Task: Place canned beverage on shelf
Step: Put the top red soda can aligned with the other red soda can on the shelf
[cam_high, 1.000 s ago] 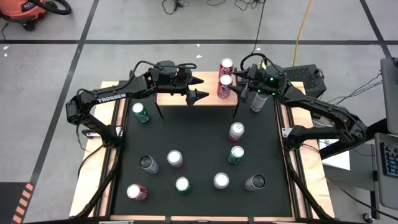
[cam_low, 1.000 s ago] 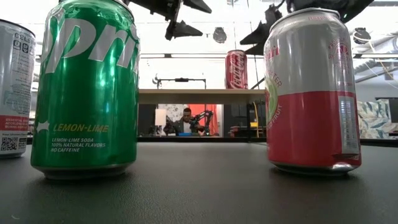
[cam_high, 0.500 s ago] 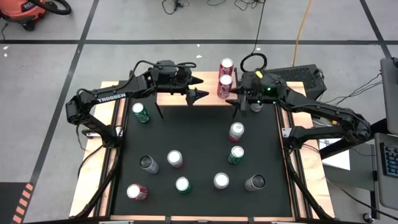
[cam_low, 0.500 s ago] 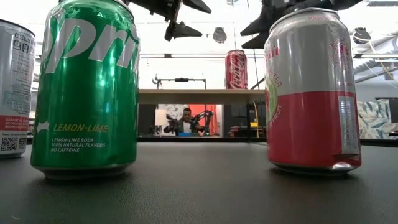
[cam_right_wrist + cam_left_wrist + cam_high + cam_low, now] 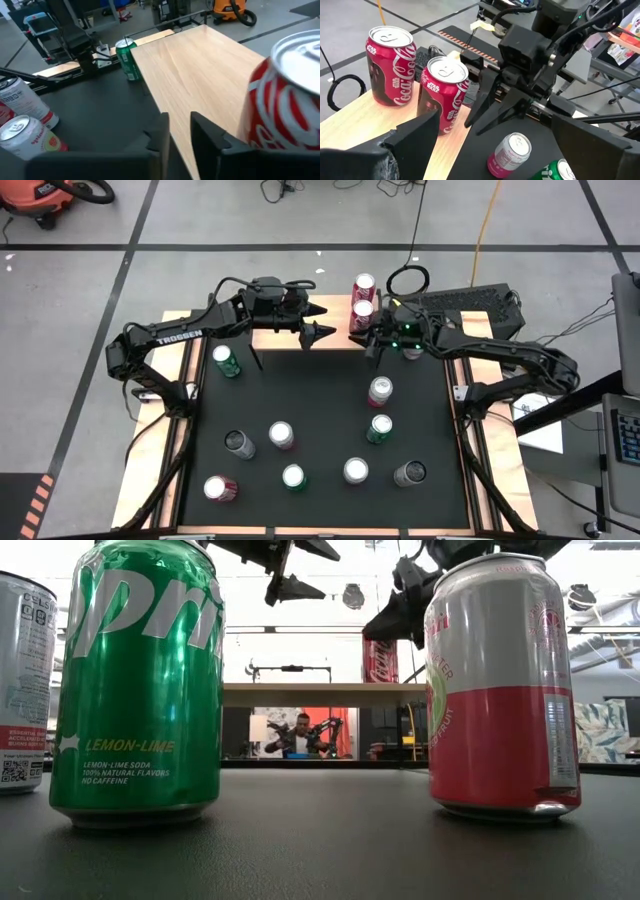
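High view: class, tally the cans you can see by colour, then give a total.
Green cans: 3
Red cola cans on the shelf: 2
Other cans, pink, silver or grey: 7
Total: 12

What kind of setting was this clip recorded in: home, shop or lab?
Most likely a robotics lab or workshop. The floor is bare grey concrete marked with black tape lines, loose cables trail across it, an orange shop vacuum stands in the corner, and another robot arm shows beyond the table.
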Robot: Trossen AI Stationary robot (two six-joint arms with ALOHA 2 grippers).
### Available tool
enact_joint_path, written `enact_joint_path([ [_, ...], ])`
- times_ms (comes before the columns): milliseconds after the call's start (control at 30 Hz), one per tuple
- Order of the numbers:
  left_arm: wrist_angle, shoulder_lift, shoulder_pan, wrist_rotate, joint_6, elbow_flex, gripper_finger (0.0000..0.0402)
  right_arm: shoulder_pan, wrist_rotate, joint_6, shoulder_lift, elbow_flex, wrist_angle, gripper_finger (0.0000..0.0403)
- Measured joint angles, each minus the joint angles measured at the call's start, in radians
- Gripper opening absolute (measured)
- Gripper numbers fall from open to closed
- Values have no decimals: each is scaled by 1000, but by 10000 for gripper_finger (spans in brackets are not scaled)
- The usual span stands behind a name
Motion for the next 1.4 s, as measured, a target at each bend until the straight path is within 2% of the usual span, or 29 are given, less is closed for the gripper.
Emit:
enact_joint_path([
  [200, 0, 0, 0, 0, -20, 0, 386, 0, 29, 3, 6, 0, -1, 3],
  [367, 0, 0, 0, 0, -24, 0, 386, -4, 107, 3, 6, 0, -3, 5],
  [1400, -1, 0, 0, 0, 1, 0, 386, -64, 156, 4, 6, -1, -24, 0],
])
